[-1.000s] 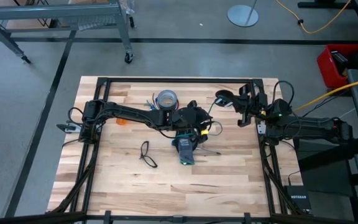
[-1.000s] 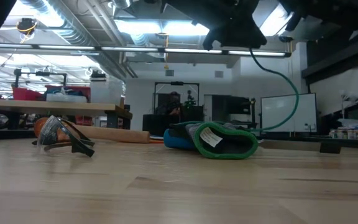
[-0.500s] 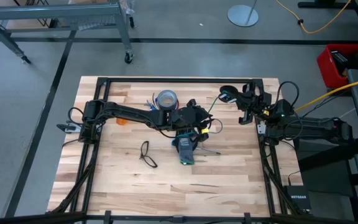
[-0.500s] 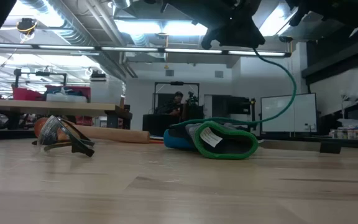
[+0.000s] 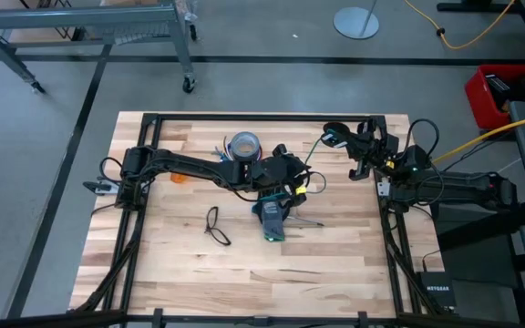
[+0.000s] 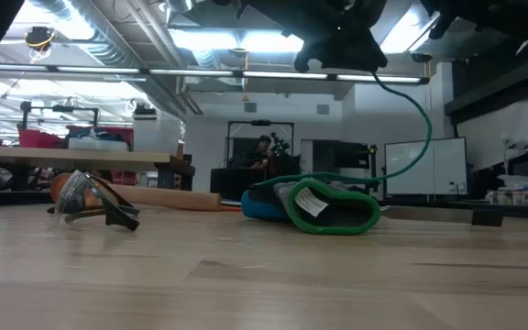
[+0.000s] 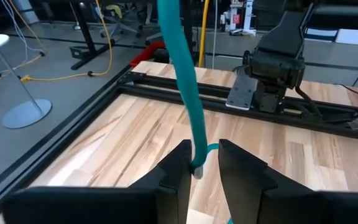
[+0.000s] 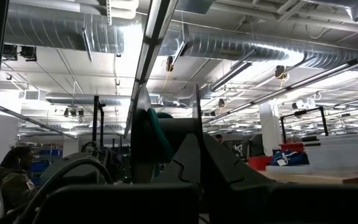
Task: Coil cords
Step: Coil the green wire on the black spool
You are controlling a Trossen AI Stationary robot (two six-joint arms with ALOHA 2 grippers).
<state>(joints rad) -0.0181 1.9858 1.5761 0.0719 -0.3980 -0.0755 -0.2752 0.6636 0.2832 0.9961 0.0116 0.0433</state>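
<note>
A thin teal cord runs through the air from my right gripper to my left gripper; in the low view its loose length hangs from my left gripper in a curve. My left gripper is over the table's middle, above the glove, and is slightly open around the cord. My right gripper is near the far right corner, above the table, and is shut on a small round black-teal disc wound with cord. My left gripper has the teal cord between its two fingers. The cord rises from the fingers toward my right gripper and is clear of the table there. The loose length bends off beyond the fingers. My right gripper holds the black-teal disc between its two fingers, lifted clear of the table. The fingers themselves hide which part of the disc they are on. The cord leaves the disc toward my left gripper.
A black-and-blue glove with a green cuff lies under my left gripper and shows in the low view. A blue-grey tape roll stands far of centre. A dark looped thing left of centre looks like safety glasses.
My right gripper has gone a little toward the table's far right corner with the disc, and the cord's hanging curve has risen and drawn in slightly. My left gripper has stayed slightly open around the cord, nearly in place.
</note>
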